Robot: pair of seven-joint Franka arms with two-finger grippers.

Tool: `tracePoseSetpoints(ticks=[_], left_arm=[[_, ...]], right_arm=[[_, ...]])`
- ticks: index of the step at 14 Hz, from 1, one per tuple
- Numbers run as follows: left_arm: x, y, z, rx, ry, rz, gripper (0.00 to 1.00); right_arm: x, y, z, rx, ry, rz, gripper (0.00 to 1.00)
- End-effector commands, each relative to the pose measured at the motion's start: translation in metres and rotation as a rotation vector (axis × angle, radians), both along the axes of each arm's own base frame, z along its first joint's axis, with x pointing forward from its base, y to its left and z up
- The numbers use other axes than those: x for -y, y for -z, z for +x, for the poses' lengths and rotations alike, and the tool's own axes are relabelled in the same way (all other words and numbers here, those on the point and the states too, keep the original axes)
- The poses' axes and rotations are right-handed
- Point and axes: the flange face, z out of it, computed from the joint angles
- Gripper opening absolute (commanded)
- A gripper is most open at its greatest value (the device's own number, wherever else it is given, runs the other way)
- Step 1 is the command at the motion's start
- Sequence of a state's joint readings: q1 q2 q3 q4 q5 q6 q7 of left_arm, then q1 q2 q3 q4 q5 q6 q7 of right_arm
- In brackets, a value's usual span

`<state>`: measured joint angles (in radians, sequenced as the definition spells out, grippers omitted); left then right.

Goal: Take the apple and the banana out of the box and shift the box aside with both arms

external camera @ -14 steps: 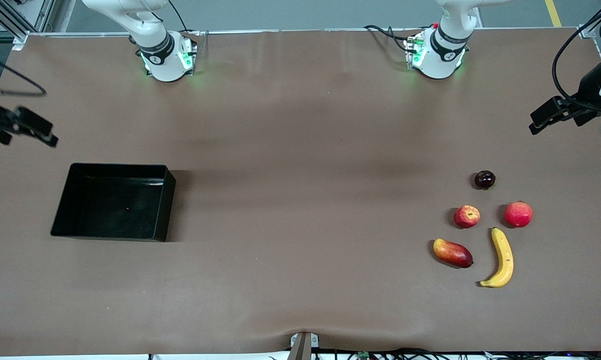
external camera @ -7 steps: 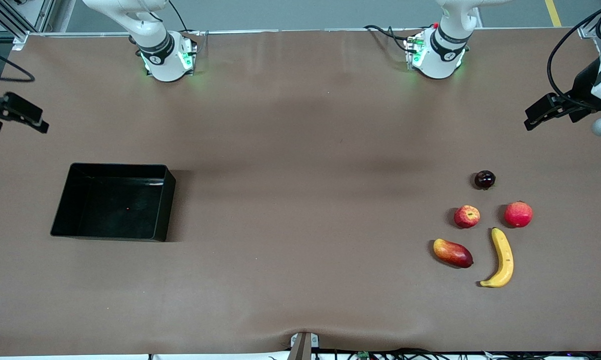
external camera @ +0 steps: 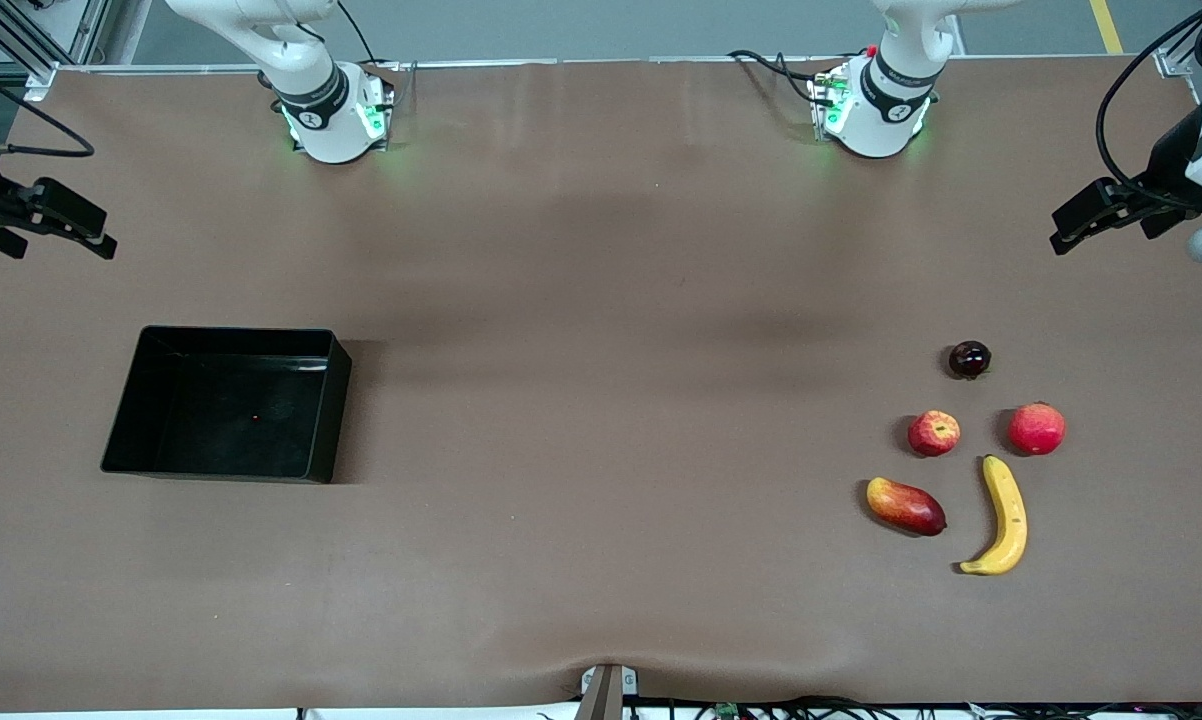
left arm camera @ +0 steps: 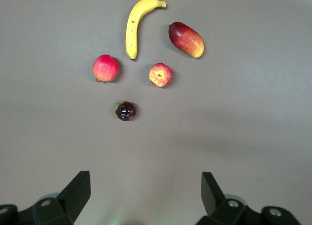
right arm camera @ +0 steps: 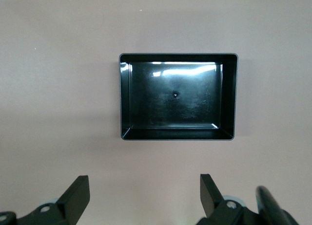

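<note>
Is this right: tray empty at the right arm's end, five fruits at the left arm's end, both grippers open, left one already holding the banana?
Not quite. The left gripper holds nothing: the left wrist view shows its open fingers over bare table, and the banana lies on the table beside the mango. The rest stands: empty tray, five fruits, right gripper open.

Your left gripper [left arm camera: 146, 198] hangs over bare brown table [left arm camera: 253, 113] with its two black fingers [left arm camera: 75, 191] spread wide, holding nothing. Out past them you see five fruits lying close together, none touching. The yellow banana [left arm camera: 134, 28] curves beside the red-yellow mango [left arm camera: 186, 39]. The small flecked apple [left arm camera: 160, 74] and the plain red fruit [left arm camera: 106, 68] sit apart. Closest to the gripper is a dark round fruit [left arm camera: 126, 110], maybe a plum.
</note>
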<state>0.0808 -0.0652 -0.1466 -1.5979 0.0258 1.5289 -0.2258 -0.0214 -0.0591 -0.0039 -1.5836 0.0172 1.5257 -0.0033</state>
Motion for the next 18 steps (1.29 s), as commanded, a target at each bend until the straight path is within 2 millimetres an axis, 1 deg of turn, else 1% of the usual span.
tracePoseSetpoints(ticks=[1, 3, 6, 11, 13, 16, 18], left_arm=[[0.004, -0.010, -0.009, 0.006, -0.008, -0.017, 1.00], [0.004, -0.009, -0.010, 0.004, -0.011, -0.022, 1.00], [0.007, -0.013, -0.011, 0.010, -0.005, -0.022, 1.00], [0.003, -0.023, -0.008, 0.030, -0.012, -0.025, 1.00], [0.003, -0.025, -0.008, 0.027, -0.012, -0.026, 1.00], [0.002, -0.026, -0.007, 0.030, -0.015, -0.026, 1.00], [-0.001, -0.031, -0.008, 0.039, -0.019, -0.027, 1.00]], right_arm=[[0.001, -0.013, -0.003, 0.037, -0.021, -0.013, 1.00], [0.002, -0.016, 0.000, 0.045, -0.017, -0.013, 1.00], [0.003, -0.015, 0.000, 0.041, -0.016, -0.019, 1.00], [0.002, -0.014, 0.000, 0.038, -0.021, -0.043, 1.00], [-0.001, -0.013, 0.000, 0.036, -0.027, -0.039, 1.00], [-0.002, -0.012, 0.000, 0.037, -0.028, -0.033, 1.00], [-0.001, -0.011, 0.000, 0.035, -0.026, -0.033, 1.00]])
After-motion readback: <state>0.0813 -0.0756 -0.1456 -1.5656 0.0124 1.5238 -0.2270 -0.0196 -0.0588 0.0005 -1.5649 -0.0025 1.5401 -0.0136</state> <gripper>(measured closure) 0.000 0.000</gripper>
